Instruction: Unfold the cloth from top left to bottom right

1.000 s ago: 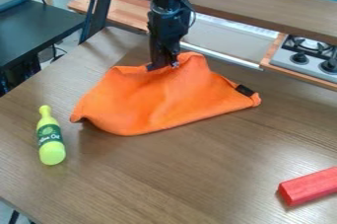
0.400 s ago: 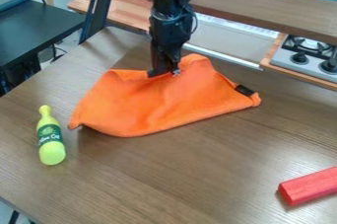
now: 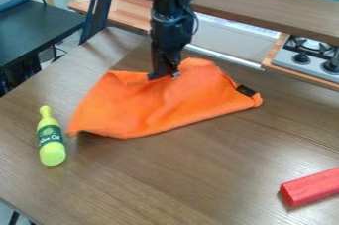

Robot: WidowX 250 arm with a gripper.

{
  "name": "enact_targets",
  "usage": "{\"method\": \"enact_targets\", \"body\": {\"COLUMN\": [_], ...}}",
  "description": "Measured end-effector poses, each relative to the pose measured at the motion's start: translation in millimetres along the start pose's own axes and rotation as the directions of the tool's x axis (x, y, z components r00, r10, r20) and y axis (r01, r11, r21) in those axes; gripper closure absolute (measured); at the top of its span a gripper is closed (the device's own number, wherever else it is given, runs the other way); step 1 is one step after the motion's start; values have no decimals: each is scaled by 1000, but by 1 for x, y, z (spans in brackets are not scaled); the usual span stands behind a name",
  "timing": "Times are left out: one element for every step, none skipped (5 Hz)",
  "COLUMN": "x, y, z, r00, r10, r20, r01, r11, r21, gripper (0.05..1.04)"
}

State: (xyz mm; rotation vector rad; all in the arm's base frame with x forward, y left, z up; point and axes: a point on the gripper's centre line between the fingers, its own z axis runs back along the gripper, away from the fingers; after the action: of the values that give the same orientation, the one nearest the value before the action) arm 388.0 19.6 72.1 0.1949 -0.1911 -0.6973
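Note:
The gripper (image 3: 164,76) hangs down at the upper edge of the orange cloth (image 3: 152,105), its tips against the fabric. Whether the cloth is pinched between them is hard to make out. The cloth lies rumpled and folded on the wooden table, its upper edge bunched around the tips and rising to a bulge just right of them. Its left corner is beside the bottle, and its right corner carries a black tag (image 3: 246,90).
A yellow-green bottle (image 3: 51,137) lies left of the cloth on the table (image 3: 179,179). A red block (image 3: 311,187) is at the lower right. Behind are a raised wooden shelf (image 3: 265,8) and a toy stove (image 3: 308,56).
The gripper has come slightly down and toward the camera, and the cloth's upper edge has shifted with it. The cloth's left corner has slid a little down and left.

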Motion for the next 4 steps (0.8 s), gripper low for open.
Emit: {"method": "enact_targets", "body": {"x": [8,11,11,8], "y": [-23,-45,-65,-86], "z": [-3,-8,-12,-13], "r00": [998,994,990,985], "r10": [-55,-95,-121,-154], "r20": [-23,-55,-74,-75], "r01": [55,96,120,153], "r11": [998,995,993,988], "r21": [1,9,-10,-27], "gripper": [1035,1035,1035,1035]}}
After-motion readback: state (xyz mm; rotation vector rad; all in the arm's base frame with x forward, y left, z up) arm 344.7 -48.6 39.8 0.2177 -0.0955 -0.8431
